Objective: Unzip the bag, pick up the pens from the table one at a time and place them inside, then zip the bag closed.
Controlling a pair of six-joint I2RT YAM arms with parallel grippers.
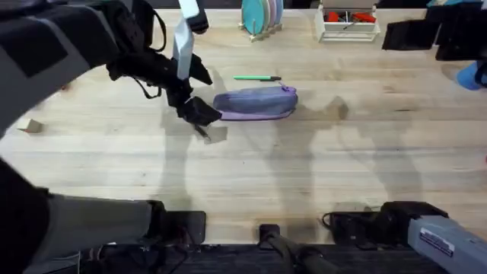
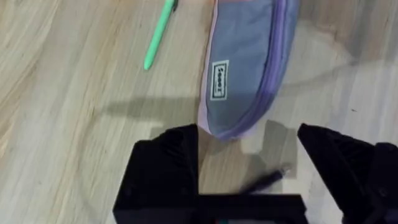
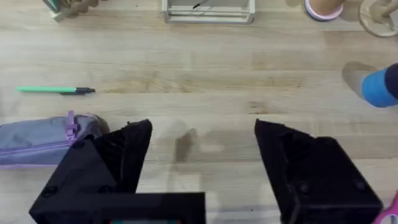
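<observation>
The lavender bag (image 1: 255,103) lies on the table (image 1: 251,175) behind the middle, its zipper line looking shut and the pull tab (image 3: 69,121) at its right end. The green pen (image 1: 257,78) lies just behind it, apart from it. My left gripper (image 1: 199,113) hovers open at the bag's left end; in the left wrist view the bag (image 2: 242,68) ends about at the left gripper's (image 2: 245,134) fingertips. A dark slim pen (image 2: 270,180) lies by that end, partly hidden under the gripper. My right gripper (image 3: 203,127) is open and empty, to the right of the bag (image 3: 43,140).
A white tray (image 1: 348,30) with red items and a rack of teal discs (image 1: 259,15) stand at the back edge. A blue object (image 1: 472,74) sits at the far right and a small wooden block (image 1: 30,125) at the far left.
</observation>
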